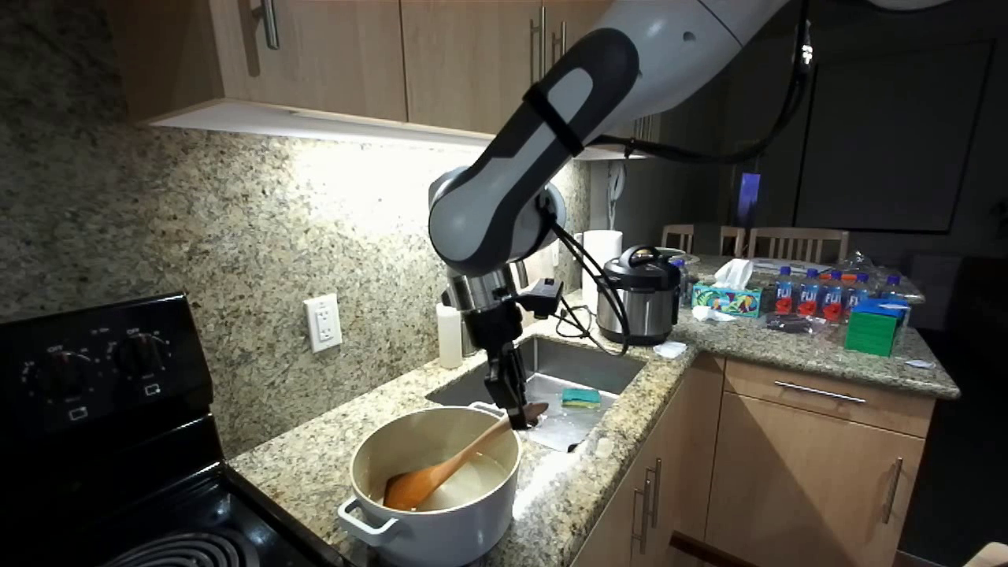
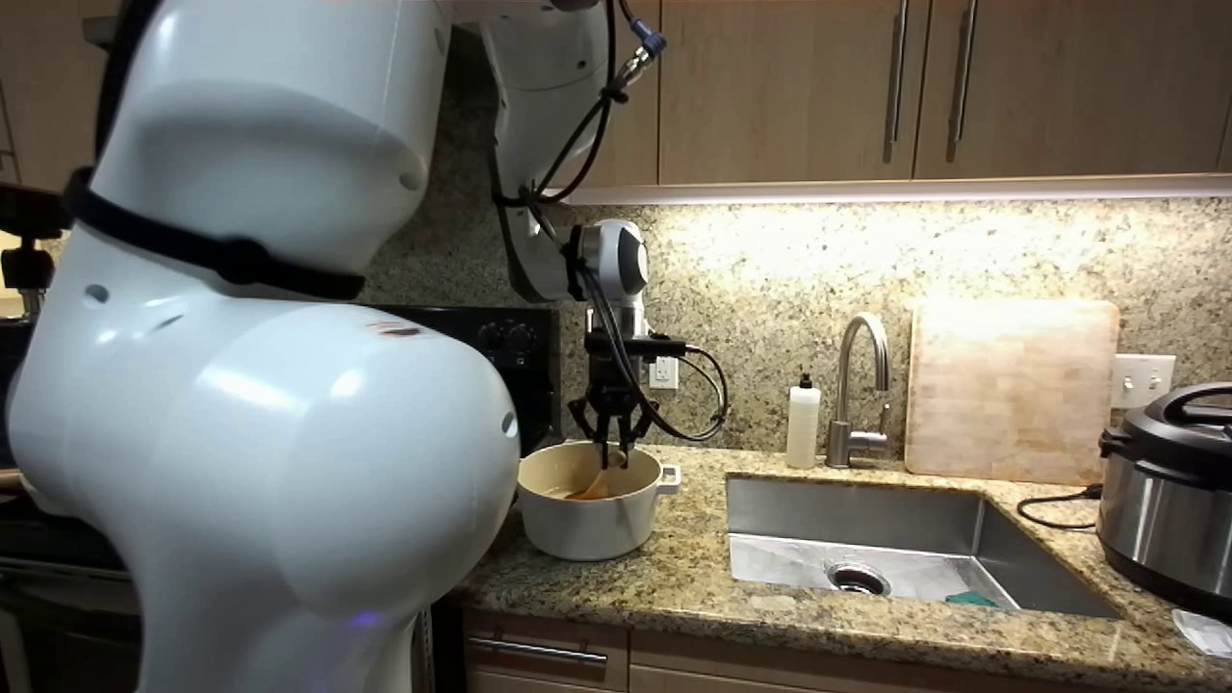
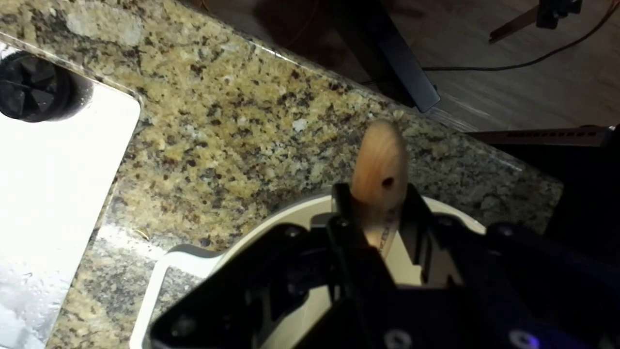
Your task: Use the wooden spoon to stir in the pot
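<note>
While the pot [image 1: 441,543] stands near the counter's [image 2: 693,539] front edge, the gripper [image 3: 377,195], nearly closed, pinches the spoon's [image 1: 435,476] upper handle: light, stiff, I judge, aptly held.

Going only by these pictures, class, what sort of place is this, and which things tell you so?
A kitchen, perhaps in a home: a steel sink is set into the speckled counter, a curved tap stands behind it, and a black stove adjoins the counter.

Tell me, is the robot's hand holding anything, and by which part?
Yes, the hand holds the wooden spoon by its handle, near the upper end.
</note>
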